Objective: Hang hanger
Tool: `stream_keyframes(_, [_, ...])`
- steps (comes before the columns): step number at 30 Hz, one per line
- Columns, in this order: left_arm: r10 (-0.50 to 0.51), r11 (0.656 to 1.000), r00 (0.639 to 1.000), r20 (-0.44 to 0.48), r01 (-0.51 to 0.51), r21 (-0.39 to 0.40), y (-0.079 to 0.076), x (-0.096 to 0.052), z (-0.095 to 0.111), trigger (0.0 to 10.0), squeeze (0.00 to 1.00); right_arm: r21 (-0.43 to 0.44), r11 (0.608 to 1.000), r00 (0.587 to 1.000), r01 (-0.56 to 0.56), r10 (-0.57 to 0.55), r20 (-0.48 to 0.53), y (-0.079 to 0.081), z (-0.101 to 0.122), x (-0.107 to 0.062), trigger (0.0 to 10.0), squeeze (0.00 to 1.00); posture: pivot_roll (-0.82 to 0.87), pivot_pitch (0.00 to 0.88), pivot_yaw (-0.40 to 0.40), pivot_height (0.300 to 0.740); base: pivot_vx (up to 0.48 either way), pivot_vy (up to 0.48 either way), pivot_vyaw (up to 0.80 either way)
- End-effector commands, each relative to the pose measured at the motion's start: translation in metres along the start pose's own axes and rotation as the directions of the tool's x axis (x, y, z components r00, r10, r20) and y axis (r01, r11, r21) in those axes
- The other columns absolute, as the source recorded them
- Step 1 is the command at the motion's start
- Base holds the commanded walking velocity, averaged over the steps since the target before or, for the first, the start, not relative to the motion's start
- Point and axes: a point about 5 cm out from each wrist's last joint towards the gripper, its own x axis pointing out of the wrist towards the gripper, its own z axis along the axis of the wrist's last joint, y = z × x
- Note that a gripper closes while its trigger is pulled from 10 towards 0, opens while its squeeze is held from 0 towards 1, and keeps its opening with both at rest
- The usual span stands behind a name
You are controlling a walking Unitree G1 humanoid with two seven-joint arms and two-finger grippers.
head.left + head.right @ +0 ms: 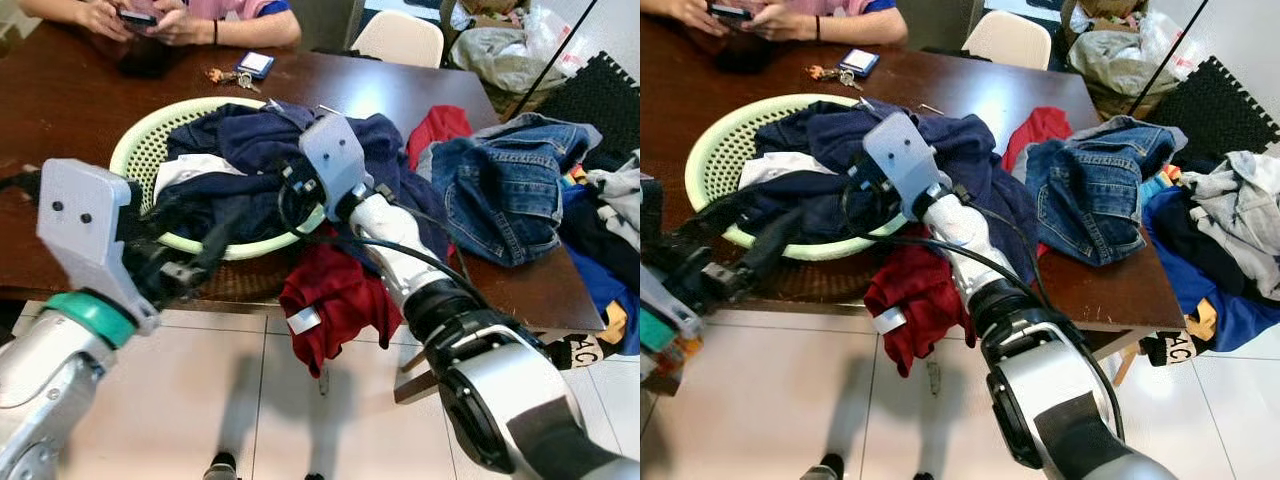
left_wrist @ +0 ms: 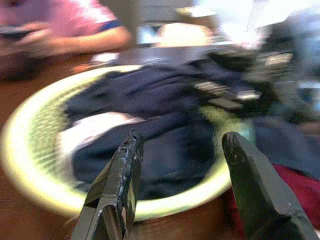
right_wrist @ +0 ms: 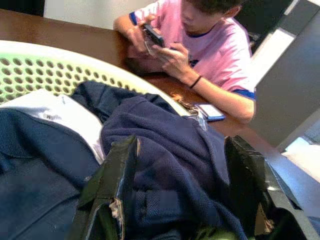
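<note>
1. Two grippers are at the near rim of a pale green laundry basket (image 1: 135,150) that sits on a dark wooden table (image 1: 60,100).
2. The right gripper (image 3: 180,185) has its black fingers spread wide over the navy clothes (image 3: 165,150) heaped in the basket, with folds of the cloth between them; whether they touch it cannot be told.
3. The left gripper (image 2: 182,185) hovers at the basket's near rim, its two fingers well apart and holding nothing.
4. No hanger can be made out among the clothes.
5. A white garment (image 3: 60,112) lies in the basket beside the navy clothes.
6. A red garment (image 1: 335,295) droops over the table's near edge, just beside the right arm.
7. Blue jeans (image 1: 505,195) lie on the table to the right of the basket.
8. A person (image 3: 210,45) in a pink shirt sits at the far side, holding a phone (image 3: 152,35) in both hands, with keys (image 1: 225,77) on the table nearby.
</note>
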Motion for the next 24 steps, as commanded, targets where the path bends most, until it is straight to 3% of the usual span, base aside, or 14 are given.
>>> stream_keyframes(1, [0.067, 0.997, 0.997, -0.033, -0.066, 0.043, 0.006, -0.001, -0.005, 10.0, 0.0, 0.09, 0.993, 0.997, 0.078, -0.078, -0.005, -0.01, -0.004, -0.004, 10.0, 0.0, 0.3, 0.273, -0.087, 0.74, 0.0, 0.0, 0.0])
stream_keyframes(2, [0.067, 0.997, 0.997, -0.033, -0.066, 0.043, 0.006, -0.001, -0.005, 10.0, 0.0, 0.09, 0.993, 0.997, 0.078, -0.078, -0.005, -0.01, -0.004, -0.004, 10.0, 0.0, 0.3, 0.273, -0.087, 0.74, 0.0, 0.0, 0.0])
stream_keyframes(3, [0.181, 0.977, 0.983, -0.031, -0.176, 0.12, 0.017, 0.002, -0.005, 10.0, 0.0, 0.333, 0.927, 0.978, 0.173, -0.201, 0.051, -0.024, 0.001, -0.01, 10.0, 0.0, 0.3, 0.253, -0.079, 0.74, 0.0, 0.0, 0.0])
stream_keyframes(4, [0.181, 0.977, 0.983, -0.031, -0.176, 0.12, 0.017, 0.002, -0.005, 10.0, 0.0, 0.333, 0.927, 0.978, 0.173, -0.201, 0.051, -0.024, 0.001, -0.01, 10.0, 0.0, 0.3, 0.253, -0.079, 0.74, 0.0, 0.0, 0.0])
stream_keyframes(5, [0.256, 0.945, 0.967, 0.01, -0.252, 0.207, 0.022, 0.006, -0.003, 10.0, 0.0, 0.535, 0.82, 0.945, 0.203, -0.306, 0.11, -0.037, 0.006, -0.023, 10.0, 0.0, 0.3, 0.229, -0.067, 0.74, 0.0, 0.0, 0.0])
stream_keyframes(6, [0.256, 0.945, 0.967, 0.01, -0.252, 0.207, 0.022, 0.006, -0.003, 10.0, 0.0, 0.535, 0.82, 0.945, 0.203, -0.306, 0.11, -0.037, 0.006, -0.023, 10.0, 0.0, 0.3, 0.229, -0.067, 0.74, 0.0, 0.0, 0.0])
stream_keyframes(7, [0.288, 0.925, 0.956, 0.052, -0.292, 0.245, 0.024, 0.011, 0.001, 10.0, 0.0, 0.602, 0.772, 0.911, 0.205, -0.375, 0.171, -0.045, 0.011, -0.039, 10.0, 0.0, 0.29, 0.207, -0.054, 0.74, 0.0, 0.0, 0.0])
stream_keyframes(13, [0.253, 0.926, 0.963, 0.094, -0.269, 0.266, 0.023, 0.021, 0.008, 10.0, 0.0, 0.537, 0.81, 0.877, 0.235, -0.415, 0.243, -0.04, 0.022, -0.068, 10.0, 0.0, 0.25, 0.142, 0.007, 0.74, 0.0, 0.0, 0.0])
stream_keyframes(19, [0.197, 0.942, 0.976, 0.089, -0.213, 0.259, 0.019, 0.029, 0.007, 10.0, 0.0, 0.494, 0.828, 0.869, 0.265, -0.427, 0.249, -0.032, 0.022, -0.076, 10.0, 0.0, 0.22, 0.106, 0.053, 0.74, 0.0, 0.0, 0.0])
stream_keyframes(24, [0.197, 0.946, 0.974, 0.111, -0.218, 0.239, 0.017, 0.047, 0.004, 10.0, 0.0, 0.473, 0.839, 0.882, 0.268, -0.412, 0.229, -0.026, 0.015, -0.085, 10.0, 0.0, 0.22, 0.057, 0.096, 0.74, 0.0, 0.0, 0.0])
